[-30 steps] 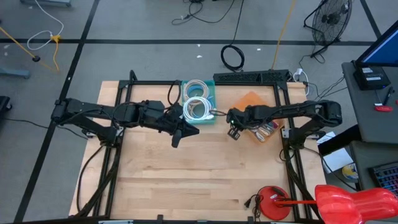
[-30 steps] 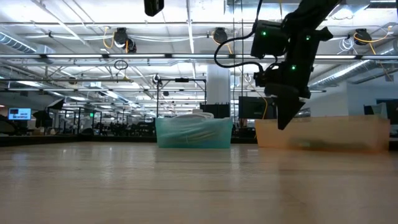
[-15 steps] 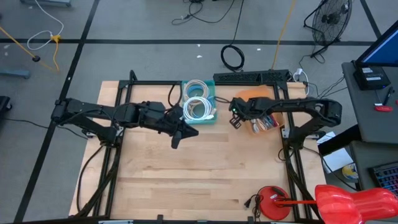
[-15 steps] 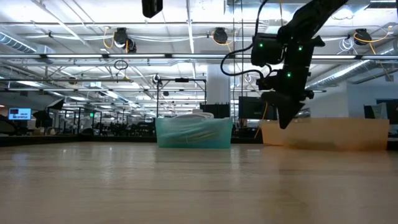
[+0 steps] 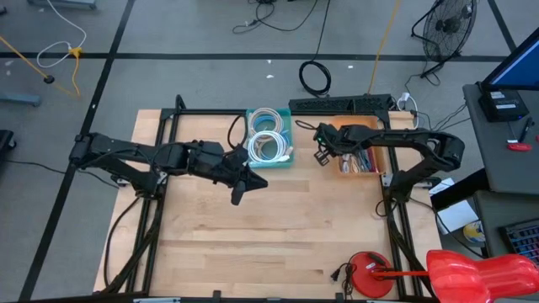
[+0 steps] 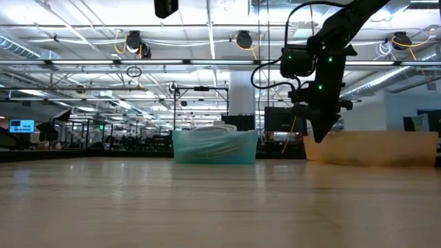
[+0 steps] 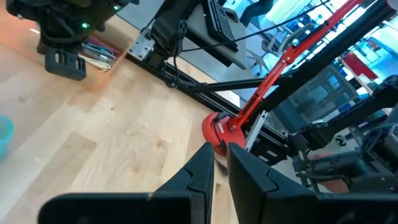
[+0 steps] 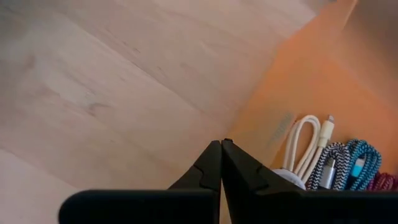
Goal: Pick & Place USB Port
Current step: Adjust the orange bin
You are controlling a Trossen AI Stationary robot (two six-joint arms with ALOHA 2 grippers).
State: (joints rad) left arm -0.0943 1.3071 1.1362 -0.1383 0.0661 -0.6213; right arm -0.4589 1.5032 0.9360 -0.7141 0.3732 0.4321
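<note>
Item one, USB cables [image 8: 329, 158]: I count several coiled leads, white, black-and-white braided, blue and a reddish one, lying bundled in the orange bin [image 5: 358, 150] at the far right of the worktop [image 5: 278, 227].

Right hand [image 5: 321, 155]: I see it raised above the near-left edge of the orange bin, fingers pressed fully together, nothing between them. In the low view it hangs point-down [image 6: 320, 134] just at the bin's left end, clear of the wood.

Left hand [image 5: 239, 190]: I find it raised over the worktop's centre-left, just in front of the teal bin [image 5: 269, 139]. Its fingers [image 7: 205, 171] stand a narrow slit apart with nothing held.

Teal bin: at the far middle edge, holding two coils of white cable [image 5: 267, 145], one behind the other. It sits a little apart from the orange bin.

Surface: pale butcher-block wood, bare apart from the two bins and a corded red object, framed by black rails.

Near-right corner: a red round-based object [image 5: 370, 273] with a black cord.

Room: grey floor with dark tape lines, a coiled black cable [image 5: 316, 77] and a power strip [image 5: 341, 105] behind the worktop, a fan [image 5: 446, 29] at far right. I see through the low view a large hall with ceiling trusses and hanging lamps.
</note>
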